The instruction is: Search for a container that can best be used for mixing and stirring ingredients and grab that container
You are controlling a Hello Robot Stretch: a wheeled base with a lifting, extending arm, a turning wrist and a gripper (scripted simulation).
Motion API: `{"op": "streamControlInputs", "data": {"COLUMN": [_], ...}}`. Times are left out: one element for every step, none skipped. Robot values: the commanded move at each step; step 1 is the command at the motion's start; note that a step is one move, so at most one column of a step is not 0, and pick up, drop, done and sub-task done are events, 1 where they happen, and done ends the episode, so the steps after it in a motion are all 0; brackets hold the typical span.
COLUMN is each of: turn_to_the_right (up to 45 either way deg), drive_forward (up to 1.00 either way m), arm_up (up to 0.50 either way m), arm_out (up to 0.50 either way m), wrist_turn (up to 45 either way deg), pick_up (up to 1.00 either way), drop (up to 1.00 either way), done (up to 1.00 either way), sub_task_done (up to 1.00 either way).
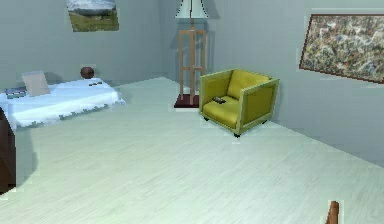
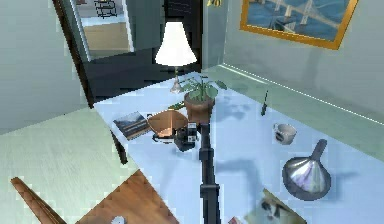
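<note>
In the arm side view we see the dark arm [image 2: 207, 178] rise from the bottom edge over a pale blue tabletop [image 2: 245, 150]. At its far end the gripper [image 2: 184, 137] sits against a brown bowl [image 2: 167, 122], a round open vessel standing on the table just left of the arm's tip. We cannot tell how the fingers are set, whether they touch the bowl, or whether the gripper holds anything. Just beyond the bowl stands a potted plant [image 2: 200, 96], and behind that a table lamp [image 2: 175, 46] with a white shade. A magazine [image 2: 132, 126] lies left of the bowl near the table's edge. To the right of the arm we make out a small white cup [image 2: 285, 132], a thin dark stick [image 2: 265, 102] and, nearer, a shiny metal bowl-like vessel [image 2: 305, 178]. A gold-framed picture [image 2: 298, 18] hangs on the wall above.

In the forward view we look across a pale floor to a yellow armchair [image 1: 238, 98], a wooden floor lamp [image 1: 192, 60] just beside it, a bed [image 1: 60, 103] at the left and a framed painting [image 1: 345, 45] on the right wall.
</note>
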Motion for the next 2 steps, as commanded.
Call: {"op": "streamControlInputs", "data": {"turn_to_the_right": [0.0, 0.0], "drive_forward": [0.00, 0.00], "arm_up": [0.10, 0.00], "arm_out": [0.00, 0.00], "wrist_turn": [0.0, 0.0], "pick_up": [0.00, 0.00], "drop": [0.00, 0.00], "done": [0.00, 1.00], "sub_task_done": [0.00, 0.00]}}
